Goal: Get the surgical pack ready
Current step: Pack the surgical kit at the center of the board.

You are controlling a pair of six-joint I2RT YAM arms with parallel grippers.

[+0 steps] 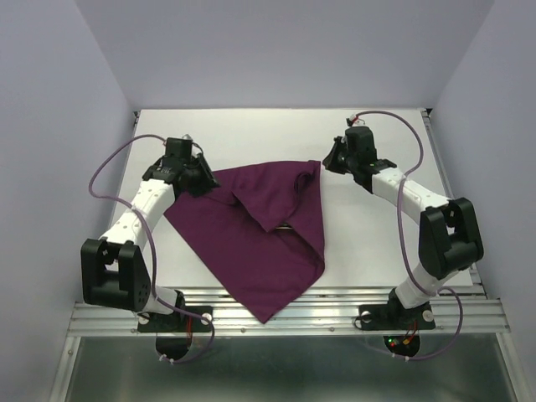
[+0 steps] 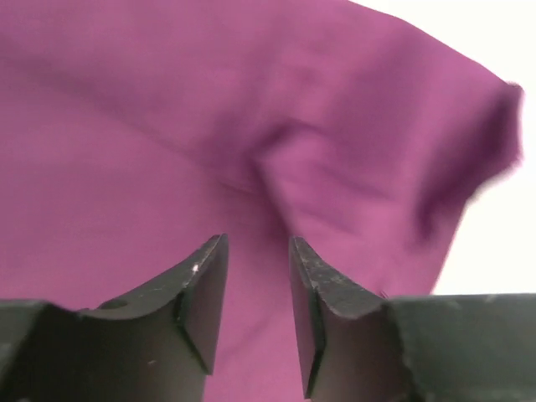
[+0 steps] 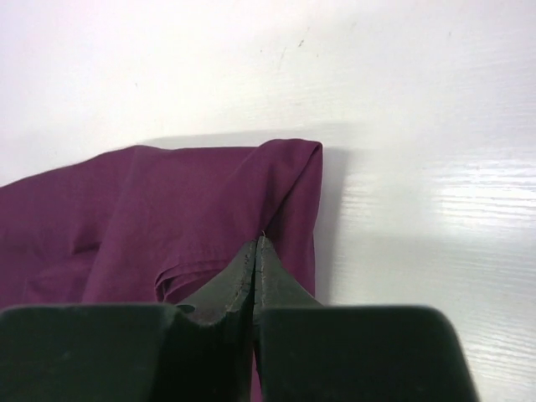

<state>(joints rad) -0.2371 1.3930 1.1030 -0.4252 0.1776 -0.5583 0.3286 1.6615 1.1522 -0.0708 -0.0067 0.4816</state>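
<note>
The surgical pack shows as a large deep-purple cloth [image 1: 251,251] lying folded over itself mid-table, one point hanging over the near edge. Whatever it wraps is hidden, apart from a thin dark sliver at the fold's edge [image 1: 286,226]. My left gripper [image 1: 201,177] stands at the cloth's left corner; in the left wrist view it [image 2: 258,241] is open, with purple cloth [image 2: 167,126] behind the gap and nothing between the fingers. At the cloth's far right corner, my right gripper [image 1: 329,161] is shut [image 3: 258,240], its tips just above the cloth [image 3: 167,201], which lies flat on the table.
A white table [image 1: 377,134] carries the cloth, with pale walls on three sides. An aluminium rail [image 1: 285,318] runs along the near edge, where both arm bases are bolted. Bare white table [image 3: 419,167] lies to the right of the cloth.
</note>
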